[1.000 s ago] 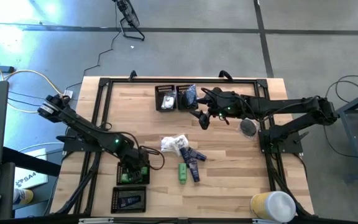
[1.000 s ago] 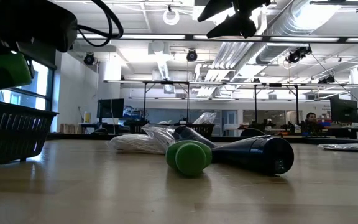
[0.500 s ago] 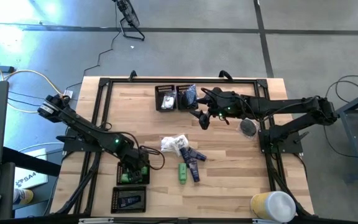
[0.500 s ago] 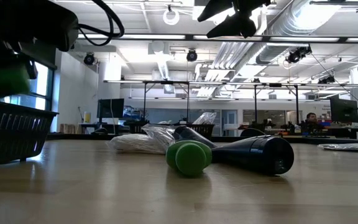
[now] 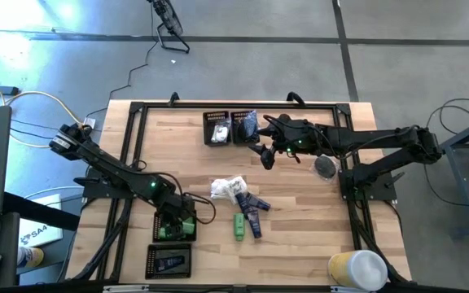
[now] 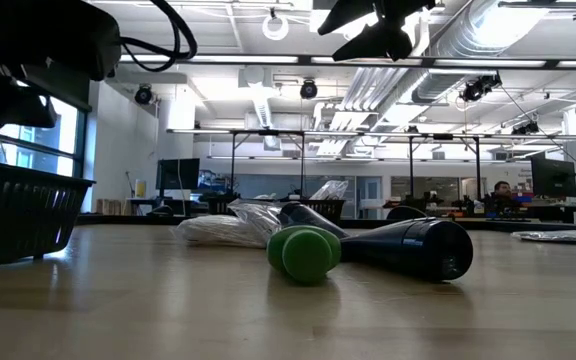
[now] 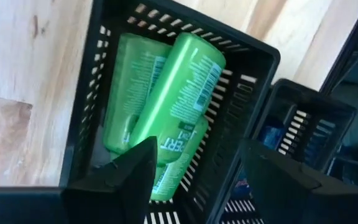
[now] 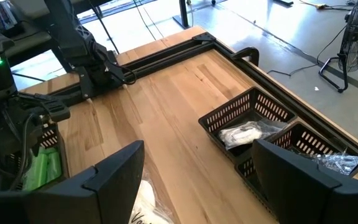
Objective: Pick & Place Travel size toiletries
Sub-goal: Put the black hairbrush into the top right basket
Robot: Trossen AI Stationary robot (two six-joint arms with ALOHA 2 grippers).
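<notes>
A wooden desk (image 5: 300, 220) is carrying black mesh trays: two (image 5: 216, 128) are sitting side by side near its far edge, two more (image 5: 169, 261) near the front left corner. A yellow-and-white roll (image 5: 357, 269) is lying at the front right corner.

Your high camera hangs above and looks straight down, taking in the whole tabletop (image 5: 300, 220), both arms and the grey floor around. Your low camera sits at tabletop height, looking level across the wood into the room behind; it is very near a green tube (image 6: 304, 253) and a navy tube (image 6: 408, 247), the same pair you see mid-tabletop from above. Your left wrist camera looks steeply down, close over a black mesh tray (image 7: 253, 68) with green tubes in it. Your right wrist camera faces across the tabletop from farther off, sharing the two far trays (image 8: 244, 118) with the high view, and it catches the left arm (image 8: 17, 134) too.
</notes>
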